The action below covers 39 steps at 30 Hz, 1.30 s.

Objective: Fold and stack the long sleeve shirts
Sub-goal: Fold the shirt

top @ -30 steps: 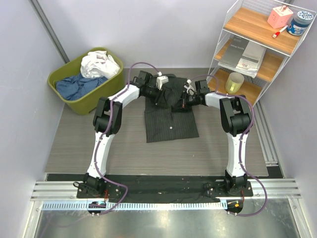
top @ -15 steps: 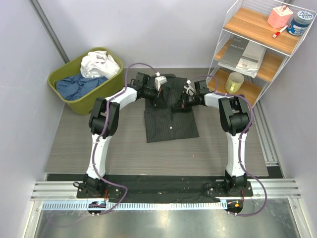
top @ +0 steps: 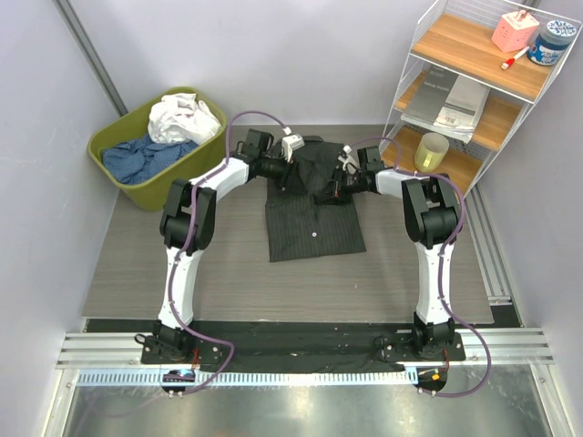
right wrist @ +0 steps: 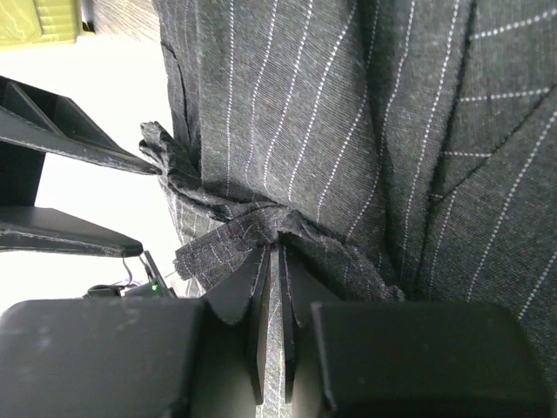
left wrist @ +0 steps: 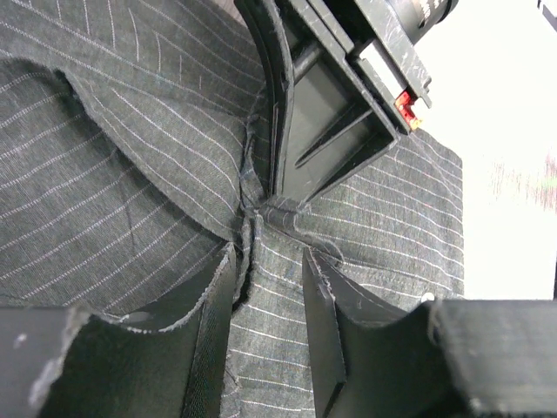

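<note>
A dark pinstriped long sleeve shirt lies on the grey table, its lower half flat and its upper part bunched between the arms. My left gripper sits at the shirt's upper left. In the left wrist view it is open, with striped cloth gathered in a fold between the parted fingers. My right gripper sits at the upper right. In its own view it is shut on a gathered fold of the shirt. The right gripper's black fingers show just ahead of the left one.
A green bin at the back left holds a white garment and a blue one. A wire shelf unit with a cup, papers and small items stands at the back right, close to the right arm.
The left arm's elbow has swung left and its gripper has drawn slightly back toward the shirt's upper left. The right gripper has kept its place on the cloth.
</note>
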Motion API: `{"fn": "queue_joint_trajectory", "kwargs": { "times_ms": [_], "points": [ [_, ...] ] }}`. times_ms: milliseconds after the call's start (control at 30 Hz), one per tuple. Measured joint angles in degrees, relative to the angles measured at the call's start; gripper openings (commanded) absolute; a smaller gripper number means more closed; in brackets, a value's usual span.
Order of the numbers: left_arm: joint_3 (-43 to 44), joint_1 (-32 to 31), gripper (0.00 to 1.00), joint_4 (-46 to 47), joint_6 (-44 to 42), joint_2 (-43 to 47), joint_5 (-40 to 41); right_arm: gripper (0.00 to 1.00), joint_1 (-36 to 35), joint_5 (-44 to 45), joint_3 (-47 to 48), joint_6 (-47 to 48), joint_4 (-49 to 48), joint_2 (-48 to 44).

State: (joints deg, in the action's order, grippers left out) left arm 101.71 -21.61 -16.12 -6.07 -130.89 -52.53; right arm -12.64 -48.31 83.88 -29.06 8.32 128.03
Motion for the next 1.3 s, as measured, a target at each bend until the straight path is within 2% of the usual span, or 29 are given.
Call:
{"fn": "queue_joint_trajectory", "kwargs": {
  "times_ms": [533, 667, 700, 867, 1300],
  "points": [
    [3.23, -0.85, 0.34, -2.71, -3.45, -3.48, 0.0, 0.14, 0.02, 0.0, 0.13, -0.09, -0.13, 0.0],
    [3.72, -1.55, 0.29, -4.42, -5.22, -4.17, 0.02, 0.14, 0.02, 0.02, 0.13, -0.09, -0.13, 0.0],
    [4.04, -1.73, 0.19, -4.87, -5.55, -4.33, 0.02, 0.15, 0.02, 0.04, 0.15, -0.09, -0.13, 0.0],
    [4.55, -2.16, 0.05, -6.45, -8.2, -4.39, 0.02, 0.16, 0.11, 0.26, 0.13, -0.09, -0.11, 0.61],
    [-3.91, 0.07, 0.04, -5.73, -12.85, 1.62, -1.9, 0.2, 0.39, 0.63, 0.5, -0.02, 0.74, 0.98]
  ]
}}
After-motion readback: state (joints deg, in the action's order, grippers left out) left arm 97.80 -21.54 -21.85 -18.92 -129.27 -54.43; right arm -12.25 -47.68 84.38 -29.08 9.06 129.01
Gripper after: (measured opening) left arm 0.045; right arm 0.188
